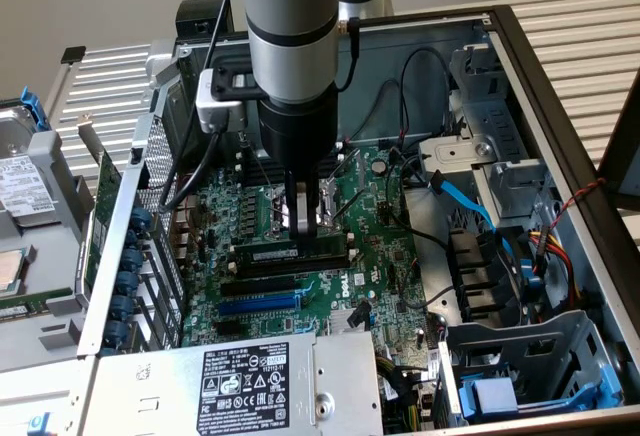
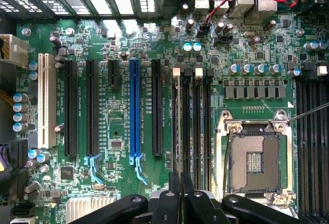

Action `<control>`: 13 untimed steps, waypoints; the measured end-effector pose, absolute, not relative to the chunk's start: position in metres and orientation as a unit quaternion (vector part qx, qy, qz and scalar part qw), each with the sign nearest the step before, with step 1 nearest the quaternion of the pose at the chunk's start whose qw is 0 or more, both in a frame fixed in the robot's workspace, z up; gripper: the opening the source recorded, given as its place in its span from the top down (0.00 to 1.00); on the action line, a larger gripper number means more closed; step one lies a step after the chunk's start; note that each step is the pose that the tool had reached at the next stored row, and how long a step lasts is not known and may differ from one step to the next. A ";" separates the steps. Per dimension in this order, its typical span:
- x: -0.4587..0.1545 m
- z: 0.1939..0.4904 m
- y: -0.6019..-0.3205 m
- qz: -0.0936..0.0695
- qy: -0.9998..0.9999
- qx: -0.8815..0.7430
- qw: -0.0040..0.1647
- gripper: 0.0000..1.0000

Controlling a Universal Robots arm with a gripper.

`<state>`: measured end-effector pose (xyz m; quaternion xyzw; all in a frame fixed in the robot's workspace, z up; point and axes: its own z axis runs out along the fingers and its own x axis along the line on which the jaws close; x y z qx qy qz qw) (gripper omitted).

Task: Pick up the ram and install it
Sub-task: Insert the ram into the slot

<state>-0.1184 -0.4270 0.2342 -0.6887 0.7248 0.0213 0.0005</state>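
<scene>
Seating looked to be the step in hand. The gripper (image 1: 304, 218) stood upright over the board (image 1: 380, 256), its fingers drawn together with the ram clamped between them. The ram stood on edge in a slot beside the socket (image 2: 255, 162): long, thin, dark-chipped, with a pale label. Whether it was fully home I could not tell. Finishing would call for straight, even pressure downward.
</scene>
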 end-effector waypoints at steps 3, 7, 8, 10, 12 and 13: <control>-0.119 0.234 -0.427 0.021 0.725 -0.689 0.000 0.88; -0.119 0.234 -0.427 0.021 0.725 -0.689 0.001 0.88; -0.119 0.233 -0.427 0.021 0.725 -0.689 0.001 0.88; -0.119 0.233 -0.427 0.021 0.725 -0.689 0.000 0.88; -0.119 0.233 -0.427 0.021 0.725 -0.689 0.001 0.88; -0.119 0.233 -0.427 0.021 0.725 -0.689 0.001 0.88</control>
